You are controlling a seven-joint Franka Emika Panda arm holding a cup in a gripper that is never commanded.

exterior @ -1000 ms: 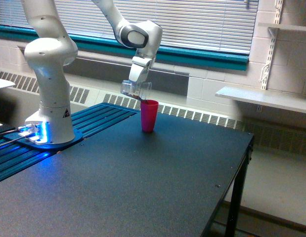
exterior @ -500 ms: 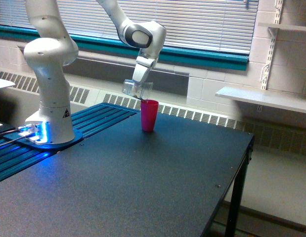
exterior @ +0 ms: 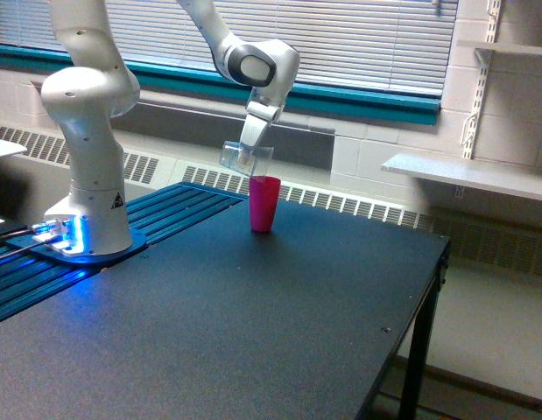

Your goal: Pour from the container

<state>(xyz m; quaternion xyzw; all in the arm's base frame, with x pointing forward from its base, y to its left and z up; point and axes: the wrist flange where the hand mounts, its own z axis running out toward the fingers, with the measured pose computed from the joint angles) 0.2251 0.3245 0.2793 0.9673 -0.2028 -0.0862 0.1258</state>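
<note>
My gripper is shut on the container, a small clear plastic cup held tipped, its mouth toward the exterior view's right. It hangs just above and slightly to the left of the rim of a pink cup, which stands upright on the black table near its far edge. The clear cup looks nearly see-through; I cannot make out contents in it. The fingers are mostly hidden behind the cup.
The arm's white base stands on a blue slatted platform at the exterior view's left. A radiator and blinds run along the back wall. The table's right edge drops off to the floor.
The gripper and the clear cup have shifted slightly up and to the right, closer over the pink cup. The dark bits seen at the cup's lip earlier no longer show.
</note>
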